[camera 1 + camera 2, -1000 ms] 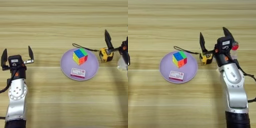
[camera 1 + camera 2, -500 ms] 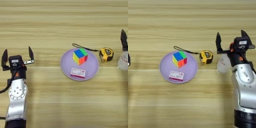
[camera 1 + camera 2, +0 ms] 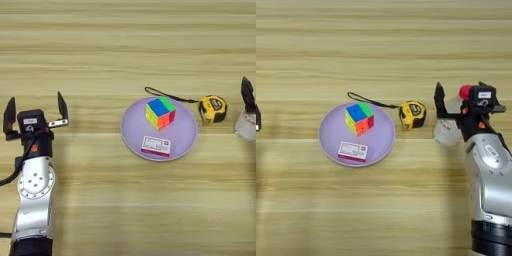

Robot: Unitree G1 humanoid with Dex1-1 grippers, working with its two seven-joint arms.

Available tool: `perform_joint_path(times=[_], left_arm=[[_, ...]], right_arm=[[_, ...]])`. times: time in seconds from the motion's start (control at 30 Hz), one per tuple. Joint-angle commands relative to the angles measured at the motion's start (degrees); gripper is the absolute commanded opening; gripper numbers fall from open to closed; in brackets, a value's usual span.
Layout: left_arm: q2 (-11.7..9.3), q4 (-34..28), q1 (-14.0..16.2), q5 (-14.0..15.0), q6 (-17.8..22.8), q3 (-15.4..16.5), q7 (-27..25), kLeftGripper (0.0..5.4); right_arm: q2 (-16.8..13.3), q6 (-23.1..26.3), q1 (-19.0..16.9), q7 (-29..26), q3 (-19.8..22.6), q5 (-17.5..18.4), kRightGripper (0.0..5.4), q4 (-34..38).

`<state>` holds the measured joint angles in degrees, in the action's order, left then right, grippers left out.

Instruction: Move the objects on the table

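Lilac plate (image 3: 182, 142) w/ small pink-white card (image 3: 155, 145), yellow tape measure (image 3: 212, 108) just beside, black cord

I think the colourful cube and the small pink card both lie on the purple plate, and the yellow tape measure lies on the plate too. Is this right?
Not quite. The cube and card are on the plate, but the tape measure lies on the table beside the plate's right edge, as the right eye view shows.

The wooden table (image 3: 100, 40) carries a lilac plate (image 3: 182, 137), a yellow tape measure (image 3: 213, 108) and a clear bottle (image 3: 448, 131).
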<state>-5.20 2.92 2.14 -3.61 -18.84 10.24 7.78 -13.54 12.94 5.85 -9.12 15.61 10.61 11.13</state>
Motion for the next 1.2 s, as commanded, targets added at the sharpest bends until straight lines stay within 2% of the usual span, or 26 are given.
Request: perform_joint_path(times=[0.03,0.5,0.67,0.83,1.0,1.2], left_arm=[[0.07,0.04,0.01,-0.11,0.26,-0.25,-0.08,5.40],[0.06,0.03,0.27,-0.05,0.13,-0.15,-0.10,5.40],[0.01,0.14,0.28,0.01,0.10,-0.10,-0.16,5.40],[0.00,0.26,0.31,0.01,0.00,-0.09,-0.18,5.40],[-0.03,0.24,0.28,-0.03,0.02,-0.10,-0.20,5.40],[-0.04,0.27,0.22,-0.06,0.01,-0.08,-0.15,5.40]], right_arm=[[-0.92,-0.34,0.98,0.15,0.33,-0.24,5.39,-3.36],[-1.28,-2.56,2.26,0.31,1.01,-0.11,5.39,-9.65],[-1.25,-2.91,2.27,0.28,1.07,0.12,4.73,-9.75],[-1.14,-3.08,2.21,0.17,1.04,0.22,4.34,-9.74],[-1.01,-3.25,2.24,0.00,0.82,0.32,3.65,-9.85],[-1.03,-3.69,2.16,-0.25,0.34,0.11,3.17,-9.67]])
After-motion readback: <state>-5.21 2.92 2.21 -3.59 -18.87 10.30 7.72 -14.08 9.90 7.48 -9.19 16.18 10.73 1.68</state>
